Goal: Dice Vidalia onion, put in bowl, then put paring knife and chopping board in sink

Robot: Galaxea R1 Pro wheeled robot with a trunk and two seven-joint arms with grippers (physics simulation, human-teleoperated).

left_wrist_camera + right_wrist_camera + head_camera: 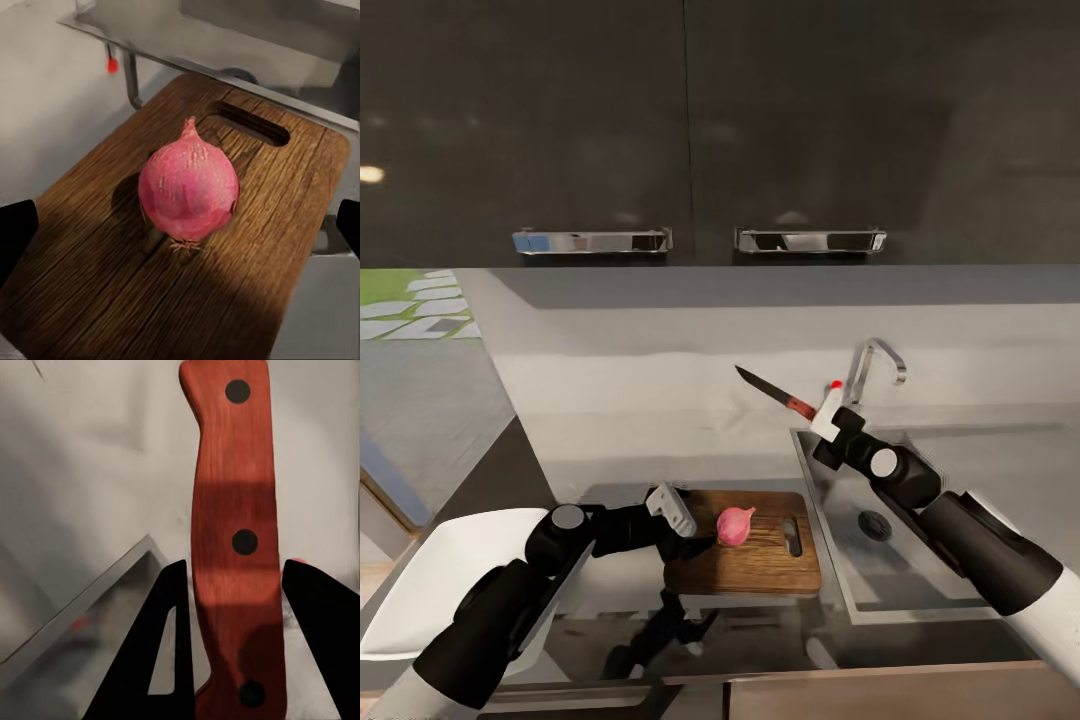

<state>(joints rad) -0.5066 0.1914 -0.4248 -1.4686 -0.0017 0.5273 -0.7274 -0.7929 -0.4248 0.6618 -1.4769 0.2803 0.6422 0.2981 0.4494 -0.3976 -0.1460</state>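
A pinkish-red onion (735, 525) (189, 187) rests on the dark wood chopping board (755, 570) (262, 247), near its middle. My left gripper (698, 530) is open at the board's left edge and points at the onion; its black fingertips (15, 236) stand wide on either side without touching it. My right gripper (824, 414) hovers above the sink's (900, 575) back left corner. It is shut on the red-orange handle (232, 547) of the paring knife (768, 387), whose blade points left over the countertop (610, 440). The white bowl (440, 580) lies at the far left, partly under my left arm.
The curved chrome tap (875, 362) rises just behind my right gripper. Dark wall cabinets with chrome handles (592, 241) hang above the pale backsplash. The sink's drain (874, 524) sits below my right forearm. The counter's front edge (810, 675) runs close below the board.
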